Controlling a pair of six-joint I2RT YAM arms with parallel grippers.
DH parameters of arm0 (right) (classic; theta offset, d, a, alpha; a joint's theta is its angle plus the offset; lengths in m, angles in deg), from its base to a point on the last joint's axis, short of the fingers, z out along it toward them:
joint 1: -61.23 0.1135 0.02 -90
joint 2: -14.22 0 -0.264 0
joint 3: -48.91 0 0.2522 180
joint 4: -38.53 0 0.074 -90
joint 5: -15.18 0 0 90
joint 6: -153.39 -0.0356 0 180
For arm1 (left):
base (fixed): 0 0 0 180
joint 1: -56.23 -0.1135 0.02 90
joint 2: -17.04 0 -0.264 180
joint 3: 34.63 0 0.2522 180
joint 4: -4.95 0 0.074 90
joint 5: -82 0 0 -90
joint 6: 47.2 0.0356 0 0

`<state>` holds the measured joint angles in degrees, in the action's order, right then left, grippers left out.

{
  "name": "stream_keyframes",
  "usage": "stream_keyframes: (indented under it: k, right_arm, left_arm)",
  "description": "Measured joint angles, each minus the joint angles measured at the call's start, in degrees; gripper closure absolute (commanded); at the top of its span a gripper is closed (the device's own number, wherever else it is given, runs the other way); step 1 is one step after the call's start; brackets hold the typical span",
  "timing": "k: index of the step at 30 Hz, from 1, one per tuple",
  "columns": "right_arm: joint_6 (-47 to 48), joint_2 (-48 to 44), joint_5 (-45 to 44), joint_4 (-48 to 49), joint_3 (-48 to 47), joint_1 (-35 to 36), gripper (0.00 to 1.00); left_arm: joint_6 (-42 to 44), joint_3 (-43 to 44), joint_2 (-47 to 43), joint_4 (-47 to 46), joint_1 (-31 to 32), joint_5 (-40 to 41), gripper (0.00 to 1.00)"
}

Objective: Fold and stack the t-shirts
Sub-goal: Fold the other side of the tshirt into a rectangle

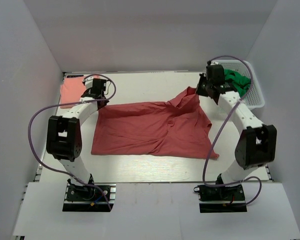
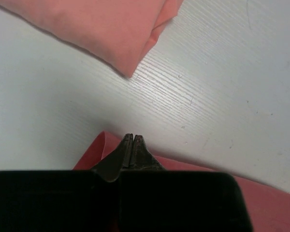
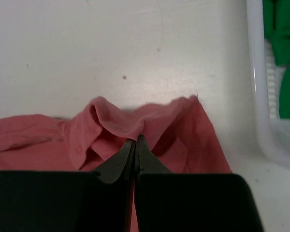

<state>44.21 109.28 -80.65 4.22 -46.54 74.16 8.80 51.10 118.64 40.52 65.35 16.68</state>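
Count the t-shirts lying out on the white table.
2. A large brick-red cloth t-shirt lies spread across the table; a folded salmon-pink cloth t-shirt sits at the far left corner. Green cloth in the white plastic basket, far right, may hide more.

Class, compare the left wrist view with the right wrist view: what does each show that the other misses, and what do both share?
Only the left wrist view shows the folded salmon-pink shirt, lying apart from the jaws. Only the right wrist view shows the white basket holding green cloth. Both show the brick-red shirt, the white table, and closed jaws at that shirt; the right gripper pinches a raised fold.
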Motion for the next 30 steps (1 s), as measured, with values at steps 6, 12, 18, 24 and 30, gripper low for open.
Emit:
stream_keyframes:
  k: [6,12,18,24,30]
  right_arm:
    - [-1.92,-10.8,-1.14,-5.09,11.32,0.0,1.0]
    - [-4.96,-22.4,-1.25,-9.44,20.44,0.0,1.0]
    - [-7.54,-31.06,-1.11,-13.31,26.45,0.0,1.0]
    - [-10.08,-35.8,1.4,-15.5,31.23,0.0,1.0]
    - [-13.11,-40.04,3.82,-16.57,36.92,0.0,1.0]
  left_arm:
    - [0.24,-4.31,-4.76,0.46,0.0,0.0,1.0]
    - [1.09,-8.94,-11.23,0.07,0.0,-0.63,1.0]
    - [1.29,-11.28,-13.77,-0.2,0.0,-1.55,1.0]
    - [0.48,-13.86,-14.62,-0.7,0.0,-1.99,1.0]
    - [-2.62,-16.9,-14.86,1.07,0.0,-1.57,1.0]
